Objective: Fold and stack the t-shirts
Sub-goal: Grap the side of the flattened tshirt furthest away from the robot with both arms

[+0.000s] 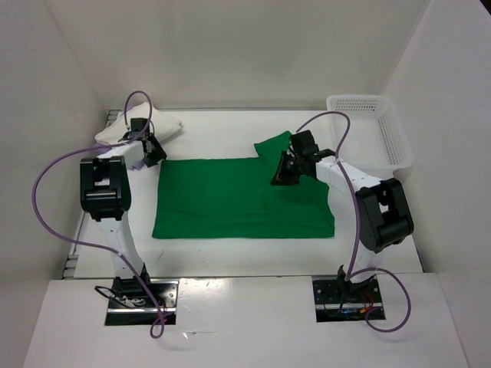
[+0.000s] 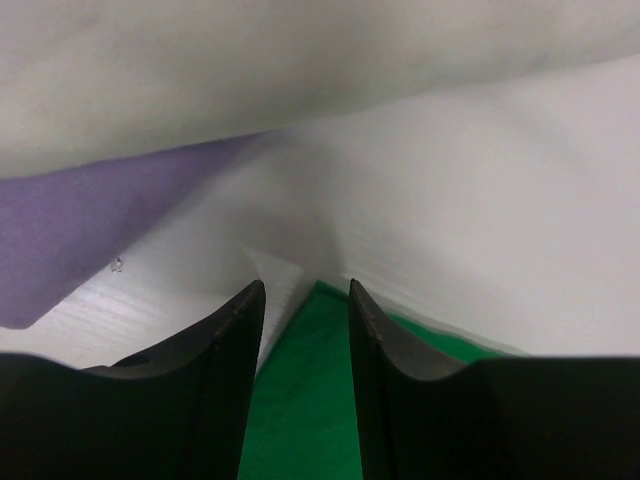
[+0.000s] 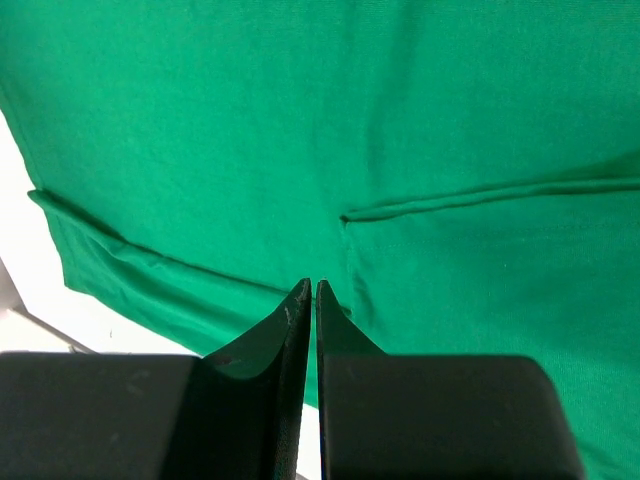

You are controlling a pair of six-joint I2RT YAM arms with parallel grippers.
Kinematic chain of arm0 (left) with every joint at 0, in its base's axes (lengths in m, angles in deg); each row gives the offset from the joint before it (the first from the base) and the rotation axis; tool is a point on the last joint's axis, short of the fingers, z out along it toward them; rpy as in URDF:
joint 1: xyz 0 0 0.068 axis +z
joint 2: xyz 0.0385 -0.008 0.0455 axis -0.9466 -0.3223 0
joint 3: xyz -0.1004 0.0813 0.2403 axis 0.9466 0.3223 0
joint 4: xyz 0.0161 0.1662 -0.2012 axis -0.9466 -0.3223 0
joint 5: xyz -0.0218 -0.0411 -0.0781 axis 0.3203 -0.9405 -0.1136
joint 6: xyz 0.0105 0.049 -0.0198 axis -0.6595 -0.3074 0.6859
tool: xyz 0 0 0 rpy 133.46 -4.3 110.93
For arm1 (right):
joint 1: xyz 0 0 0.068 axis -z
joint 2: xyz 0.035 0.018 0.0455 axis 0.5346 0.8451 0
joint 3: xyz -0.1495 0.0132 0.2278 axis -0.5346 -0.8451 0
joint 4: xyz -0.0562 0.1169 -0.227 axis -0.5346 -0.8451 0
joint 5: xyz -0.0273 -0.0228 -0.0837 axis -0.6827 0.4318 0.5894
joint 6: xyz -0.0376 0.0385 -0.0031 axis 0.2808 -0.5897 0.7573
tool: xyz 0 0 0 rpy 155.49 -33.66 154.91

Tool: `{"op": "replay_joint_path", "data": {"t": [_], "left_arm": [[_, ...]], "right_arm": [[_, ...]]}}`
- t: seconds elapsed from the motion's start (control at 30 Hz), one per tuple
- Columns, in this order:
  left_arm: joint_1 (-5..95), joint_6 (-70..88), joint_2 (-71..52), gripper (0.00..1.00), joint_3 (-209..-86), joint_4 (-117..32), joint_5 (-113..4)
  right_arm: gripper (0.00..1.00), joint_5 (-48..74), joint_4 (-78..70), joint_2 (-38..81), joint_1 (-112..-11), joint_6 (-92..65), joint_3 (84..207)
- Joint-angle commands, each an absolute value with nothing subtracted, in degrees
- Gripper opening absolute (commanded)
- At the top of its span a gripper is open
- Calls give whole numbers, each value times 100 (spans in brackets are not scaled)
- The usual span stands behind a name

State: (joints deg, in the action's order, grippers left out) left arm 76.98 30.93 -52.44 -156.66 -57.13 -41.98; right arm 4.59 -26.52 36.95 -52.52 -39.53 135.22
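Observation:
The bright green t-shirt [image 1: 230,201] lies spread flat in the middle of the table, with one sleeve [image 1: 273,146] sticking out at its far edge. My right gripper [image 1: 282,175] hovers over its far right part, shut, with nothing seen between the jaws; in the right wrist view [image 3: 313,285] the green cloth [image 3: 250,130] and a hem line fill the frame. My left gripper [image 1: 151,151] is open at the shirt's far left corner, green cloth [image 2: 300,400] showing between its fingers [image 2: 305,290]. The folded white t-shirt [image 1: 165,125] lies behind it, on the lavender one [image 2: 80,230].
A white plastic mesh basket [image 1: 399,146] stands at the back right corner. White walls close in the table on the left, back and right. Purple cables loop from both arms over the near part of the table.

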Motion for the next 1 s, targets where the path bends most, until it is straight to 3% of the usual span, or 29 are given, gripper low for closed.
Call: {"op": "replay_joint_path", "data": {"t": [0.0, 0.1, 0.3, 0.37, 0.57, 0.97], "left_arm": [[7691, 3016, -5478, 47, -15855, -5585, -4405], [7638, 3016, -5532, 44, -15855, -5637, -4405], [7585, 2963, -5584, 25, -15961, -5637, -4405], [7585, 2963, -5584, 14, -15961, -5637, -4405], [7585, 2963, -5470, 2, -15786, -5637, -4353], [7585, 3130, -4935, 0, -15609, -5532, -4642]], "right_arm": [[9, 394, -2327, 3818, -5226, -3901, 13677], [9, 394, -2327, 3818, -5226, -3901, 13782], [14, 499, -2389, 4019, -5226, -3901, 14151], [24, 552, -2389, 4098, -5174, -3849, 14361], [44, 973, -2389, 4862, -4691, -3708, 15344], [48, 2485, -3038, 7560, -4225, -3312, 18868]]}}
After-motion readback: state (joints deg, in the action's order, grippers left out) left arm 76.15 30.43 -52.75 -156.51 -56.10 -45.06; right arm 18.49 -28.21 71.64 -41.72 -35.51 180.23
